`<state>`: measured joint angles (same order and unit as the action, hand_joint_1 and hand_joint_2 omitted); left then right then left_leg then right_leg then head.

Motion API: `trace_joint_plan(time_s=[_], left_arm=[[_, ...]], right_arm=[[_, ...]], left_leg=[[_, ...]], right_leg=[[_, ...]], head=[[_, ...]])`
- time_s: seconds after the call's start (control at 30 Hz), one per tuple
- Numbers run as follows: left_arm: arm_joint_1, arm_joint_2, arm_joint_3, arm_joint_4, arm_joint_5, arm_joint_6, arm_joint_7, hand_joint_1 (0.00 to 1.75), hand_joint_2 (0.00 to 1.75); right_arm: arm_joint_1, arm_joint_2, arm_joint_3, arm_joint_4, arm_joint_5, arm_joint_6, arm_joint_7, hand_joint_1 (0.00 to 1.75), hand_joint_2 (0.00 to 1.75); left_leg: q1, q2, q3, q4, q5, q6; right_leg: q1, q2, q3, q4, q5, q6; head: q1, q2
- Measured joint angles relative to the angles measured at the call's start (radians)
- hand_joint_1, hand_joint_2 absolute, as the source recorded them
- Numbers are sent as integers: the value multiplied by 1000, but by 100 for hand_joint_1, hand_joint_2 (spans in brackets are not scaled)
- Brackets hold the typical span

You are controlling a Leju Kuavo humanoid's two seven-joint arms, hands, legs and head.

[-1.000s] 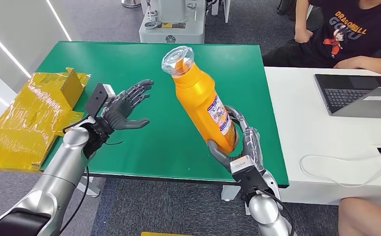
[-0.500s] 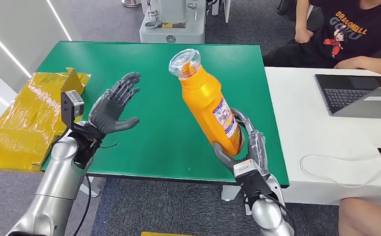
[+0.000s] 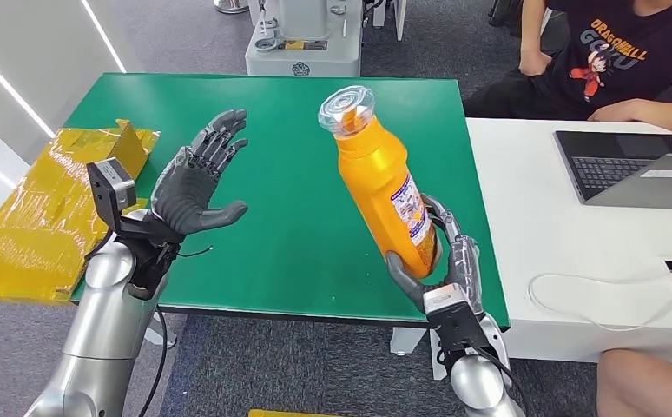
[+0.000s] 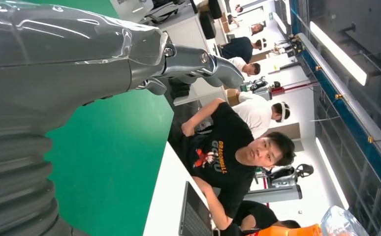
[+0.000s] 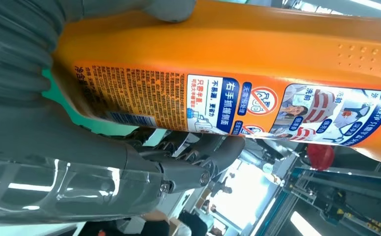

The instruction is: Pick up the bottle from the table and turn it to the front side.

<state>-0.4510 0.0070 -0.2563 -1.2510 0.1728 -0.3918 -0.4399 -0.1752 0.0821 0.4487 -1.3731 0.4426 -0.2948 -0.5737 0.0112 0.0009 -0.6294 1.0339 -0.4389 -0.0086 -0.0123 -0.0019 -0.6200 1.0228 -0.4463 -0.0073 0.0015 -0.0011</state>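
1. The tall orange plastic bottle with a clear cap (image 3: 383,187) is off the green bench (image 3: 289,243), held in the air above its near right part and leaning, cap away from me.
2. My right hand (image 3: 437,261) grips it low on the body, fingers curled round the base. So I judge the pick-up done.
3. The printed label (image 5: 228,105) with small text and warning pictures shows at my right wrist. Whether that is the front I cannot tell, so the turn may be left.
4. My left hand (image 3: 195,184) is spread wide and empty, palm toward the bottle, well apart from it.
5. A person in a black shirt (image 3: 628,61) sits by a white desk (image 3: 541,234) beyond.
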Motion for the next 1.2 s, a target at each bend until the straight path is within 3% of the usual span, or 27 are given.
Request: trace_joint_plan(time_s=[0.1, 0.27, 0.67, 0.93, 1.2], left_arm=[[-3, -4, -13, -3, -16, -4, 39, 0, 175], [-23, -16, -81, 23, 98, -49, 86, 0, 175], [-73, -30, -238, 104, 108, -39, 139, 0, 175], [-108, -44, -282, 125, 112, -38, 159, 0, 175], [-184, -91, -329, 176, 147, -6, 266, 0, 175]], right_arm=[[1, -11, -17, 16, 36, -36, 31, 175, 175], [-1, -34, -78, 87, 29, -41, -49, 175, 175], [3, -44, -97, 141, 29, -55, -58, 175, 175], [2, -45, -97, 158, 28, -58, -58, 175, 175], [-25, -45, -92, 188, 22, -62, -62, 175, 175]], left_leg=[[0, 0, 0, 0, 0, 0], [-1, 0, 0, 1, 0, 0], [0, 0, 0, 0, 0, 0], [0, 0, 0, 0, 0, 0], [0, 0, -1, 0, 0, 0]], right_leg=[[0, -1, 0, 0, 0, 0], [-1, -1, 0, -1, 1, 1], [0, 0, -1, 0, 1, 1], [0, 0, 0, 0, 1, 1], [0, 0, 0, 0, 1, 1]], head=[[0, 0], [0, 0], [0, 0], [0, 0], [0, 0]])
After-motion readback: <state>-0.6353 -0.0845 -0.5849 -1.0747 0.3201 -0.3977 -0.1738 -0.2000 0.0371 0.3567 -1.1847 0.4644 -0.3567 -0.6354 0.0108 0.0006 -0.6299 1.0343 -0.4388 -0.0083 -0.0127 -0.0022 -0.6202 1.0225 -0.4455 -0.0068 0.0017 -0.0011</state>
